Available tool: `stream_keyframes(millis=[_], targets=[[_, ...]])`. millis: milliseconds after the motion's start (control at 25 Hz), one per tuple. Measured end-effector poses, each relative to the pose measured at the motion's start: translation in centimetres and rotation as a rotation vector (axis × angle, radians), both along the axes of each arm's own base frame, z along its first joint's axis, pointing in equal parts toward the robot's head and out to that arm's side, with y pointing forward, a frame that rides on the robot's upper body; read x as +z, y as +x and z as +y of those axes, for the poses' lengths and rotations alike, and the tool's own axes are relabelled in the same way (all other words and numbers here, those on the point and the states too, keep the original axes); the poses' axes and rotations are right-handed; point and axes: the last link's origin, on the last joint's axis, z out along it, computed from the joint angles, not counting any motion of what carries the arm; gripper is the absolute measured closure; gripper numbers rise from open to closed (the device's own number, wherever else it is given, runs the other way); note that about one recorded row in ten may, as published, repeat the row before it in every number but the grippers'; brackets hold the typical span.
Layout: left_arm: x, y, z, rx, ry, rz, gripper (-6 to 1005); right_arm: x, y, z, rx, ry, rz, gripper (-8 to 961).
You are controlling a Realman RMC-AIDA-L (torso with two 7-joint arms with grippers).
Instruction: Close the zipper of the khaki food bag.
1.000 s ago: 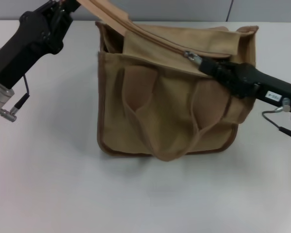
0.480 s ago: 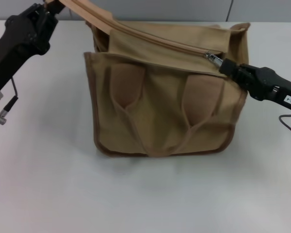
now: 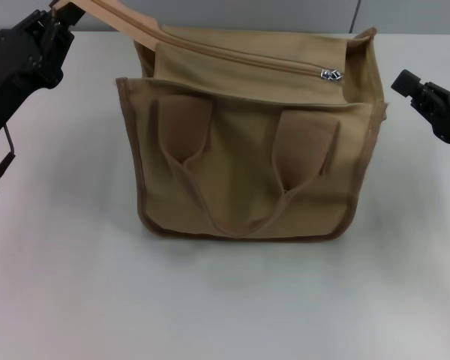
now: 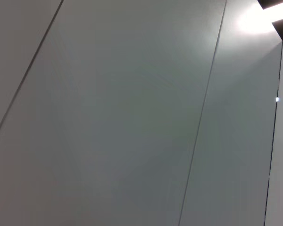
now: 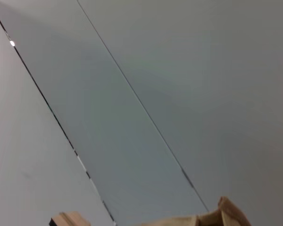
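Note:
The khaki food bag (image 3: 240, 161) stands upright in the middle of the white table, its two handles hanging down the front. The zipper (image 3: 240, 58) runs along its top, with the silver slider (image 3: 331, 73) at the bag's right end. My left gripper (image 3: 58, 13) is at the far left, shut on the tan strip at the zipper's end (image 3: 116, 16), and holds it taut and raised. My right gripper (image 3: 403, 81) is off the bag, a short way right of the slider. A corner of the bag (image 5: 226, 214) shows in the right wrist view.
The white table (image 3: 225, 300) stretches in front of and beside the bag. A grey panelled wall (image 3: 285, 15) stands behind it. The left wrist view shows only the wall (image 4: 132, 117).
My right gripper pulled the slider to the bag's right end, let go of it and drew back to the right. The bag and my left gripper shifted left.

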Motion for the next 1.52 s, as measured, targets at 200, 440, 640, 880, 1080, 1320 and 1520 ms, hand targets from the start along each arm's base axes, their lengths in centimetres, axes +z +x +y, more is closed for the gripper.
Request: stream_keyframes(millis=[200, 440, 640, 880, 1080, 1320, 1520], targets=[[-0.4, 0.3, -0.1, -0.024, -0.019, 0.013, 927, -0.4, -0.1, -0.2, 0.018, 0.026, -0.01, 893], [-1.0, 1.4, 0.1, -0.102, -0.072, 0.079, 841, -1.4, -1.3, -0.7, 0.132, 0.093, -0.053, 791], [-1.2, 2.3, -0.7, -0.216, -0.078, 0.133, 686, -1.5, -1.6, -1.1, 0.176, 0.159, -0.06, 702], [-0.1, 2.6, -2.9, -0.338, -0.011, 0.129, 464, -1.8, -2.0, -1.4, 0.214, 0.199, -0.072, 361], [0.0, 2.2, -3.7, -0.36, -0.012, 0.155, 194, -1.6, -2.7, -2.0, 0.291, 0.23, -0.059, 197], [-2.8, 0.7, -6.0, -0.451, -0.202, 0.412, 195, -1.9, -2.6, -2.7, 0.343, 0.201, -0.102, 139], [-3.2, -1.5, -7.1, -0.359, -0.249, 0.472, 195, -3.0, -2.7, -4.0, 0.469, 0.064, -0.179, 137]])
